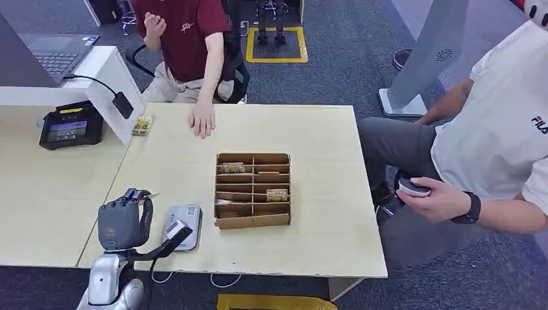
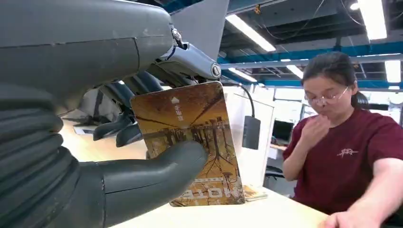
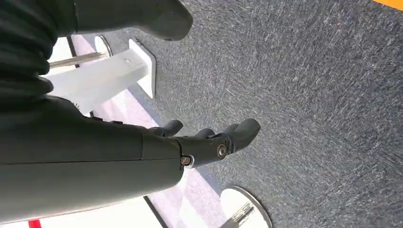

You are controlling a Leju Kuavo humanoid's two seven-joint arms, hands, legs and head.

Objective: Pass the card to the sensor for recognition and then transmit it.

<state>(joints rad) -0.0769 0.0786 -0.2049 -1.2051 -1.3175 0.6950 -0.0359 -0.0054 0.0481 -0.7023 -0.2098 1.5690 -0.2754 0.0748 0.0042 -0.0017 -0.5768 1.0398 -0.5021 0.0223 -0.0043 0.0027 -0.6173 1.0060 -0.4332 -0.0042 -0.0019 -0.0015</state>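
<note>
My left hand (image 1: 123, 219) hovers over the near left part of the wooden table (image 1: 323, 213), just left of the grey card sensor (image 1: 183, 226). In the left wrist view that hand (image 2: 95, 142) pinches a brown and gold card (image 2: 192, 137) between its thumb and fingers, held upright. My right hand (image 3: 190, 142) hangs over grey carpet with its fingers apart and nothing in them. A person in a dark red shirt (image 1: 184, 32) sits across the table, with a hand (image 1: 202, 119) flat on the tabletop.
A cardboard divider box (image 1: 252, 190) with several cards stands mid-table. A black payment terminal (image 1: 70, 124) and a laptop (image 1: 55, 55) sit at the left. A small card stack (image 1: 143, 124) lies at the far left. A person in white (image 1: 491, 142) sits at the right.
</note>
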